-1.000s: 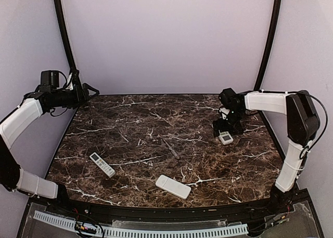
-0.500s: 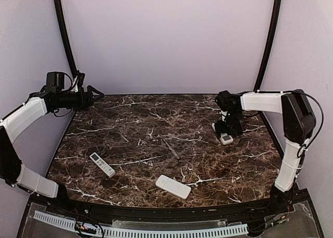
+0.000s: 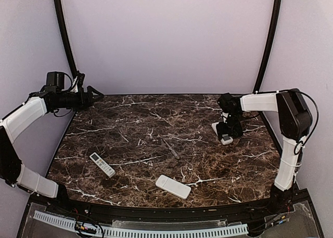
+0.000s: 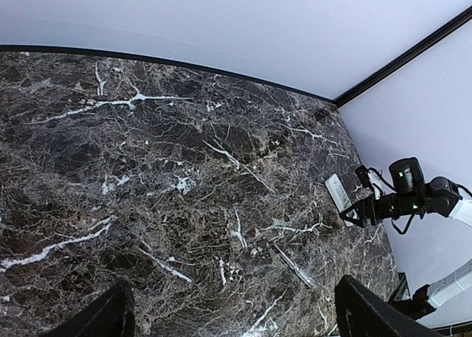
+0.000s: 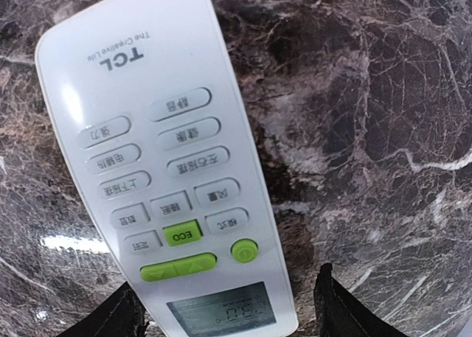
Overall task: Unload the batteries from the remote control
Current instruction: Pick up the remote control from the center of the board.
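A white TCL remote [image 5: 169, 167] with green buttons lies face up on the marble at the far right; it also shows in the top view [image 3: 226, 139] and the left wrist view [image 4: 338, 195]. My right gripper [image 5: 225, 318] is open, low over the remote's display end, one finger on each side; it shows in the top view [image 3: 228, 129] too. My left gripper [image 3: 94, 95] is open and empty, raised over the table's far left corner, and it shows in its own wrist view [image 4: 236, 322]. No batteries show in any view.
A small white remote with buttons [image 3: 102, 164] lies at the near left. A plain white remote [image 3: 173, 186] lies near the front edge. A thin grey rod-like thing [image 3: 170, 148] lies mid-table. Black frame posts stand at the back corners.
My right gripper has shifted slightly right and down onto the remote's end. My left gripper swung a little right a second ago, then held still.
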Controlling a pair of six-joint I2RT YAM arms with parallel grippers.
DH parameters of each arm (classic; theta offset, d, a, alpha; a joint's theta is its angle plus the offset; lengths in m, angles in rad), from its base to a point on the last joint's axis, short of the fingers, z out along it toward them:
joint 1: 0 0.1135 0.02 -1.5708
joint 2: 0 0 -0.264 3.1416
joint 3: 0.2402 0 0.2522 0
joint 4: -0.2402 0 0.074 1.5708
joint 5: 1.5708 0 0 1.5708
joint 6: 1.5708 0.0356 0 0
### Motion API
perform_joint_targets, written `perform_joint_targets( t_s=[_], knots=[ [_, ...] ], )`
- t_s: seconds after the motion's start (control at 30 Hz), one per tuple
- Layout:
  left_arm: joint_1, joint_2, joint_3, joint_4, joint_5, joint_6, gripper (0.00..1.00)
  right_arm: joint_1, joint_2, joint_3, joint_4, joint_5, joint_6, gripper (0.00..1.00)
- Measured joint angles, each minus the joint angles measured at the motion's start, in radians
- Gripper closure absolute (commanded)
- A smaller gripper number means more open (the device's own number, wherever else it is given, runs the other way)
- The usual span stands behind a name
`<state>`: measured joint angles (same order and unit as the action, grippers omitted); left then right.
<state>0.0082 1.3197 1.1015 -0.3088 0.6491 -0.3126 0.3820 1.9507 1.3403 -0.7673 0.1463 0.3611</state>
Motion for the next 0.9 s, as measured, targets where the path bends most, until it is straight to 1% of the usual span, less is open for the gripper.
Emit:
perform_joint_targets(
  t_s=[0.1, 0.2, 0.27, 0.3, 0.5, 0.57, 0.67, 0.8, 0.9],
  knots=[
    [-0.005, -0.005, 0.011, -0.012, -0.009, 0.007, 0.07, -0.006, 0.000, -0.015, 0.018, -0.014, -0.018, 0.30],
    [-0.020, -0.018, 0.012, -0.016, -0.018, 0.014, 0.06, -0.010, 0.000, -0.015, 0.029, -0.026, -0.042, 0.44],
    [-0.034, -0.028, 0.013, -0.022, -0.029, 0.021, 0.07, -0.010, 0.000, -0.015, 0.038, -0.040, -0.055, 0.57],
    [-0.039, -0.031, 0.013, -0.024, -0.034, 0.024, 0.07, -0.010, 0.000, -0.016, 0.041, -0.042, -0.059, 0.61],
    [-0.080, -0.040, 0.015, -0.032, -0.063, 0.049, 0.06, -0.016, -0.029, -0.056, 0.101, -0.072, -0.093, 0.76],
    [-0.106, -0.043, 0.015, -0.032, -0.074, 0.061, 0.06, -0.018, -0.039, -0.069, 0.113, -0.085, -0.102, 0.79],
    [-0.168, -0.051, 0.015, -0.031, -0.089, 0.088, 0.07, -0.018, -0.054, -0.076, 0.120, -0.132, -0.117, 0.79],
    [-0.286, -0.092, -0.004, -0.001, -0.096, 0.141, 0.07, -0.008, -0.126, -0.090, 0.117, -0.245, -0.141, 0.77],
    [-0.398, -0.159, -0.059, 0.062, -0.085, 0.190, 0.07, 0.043, -0.208, -0.093, 0.113, -0.338, -0.164, 0.77]
  ],
)
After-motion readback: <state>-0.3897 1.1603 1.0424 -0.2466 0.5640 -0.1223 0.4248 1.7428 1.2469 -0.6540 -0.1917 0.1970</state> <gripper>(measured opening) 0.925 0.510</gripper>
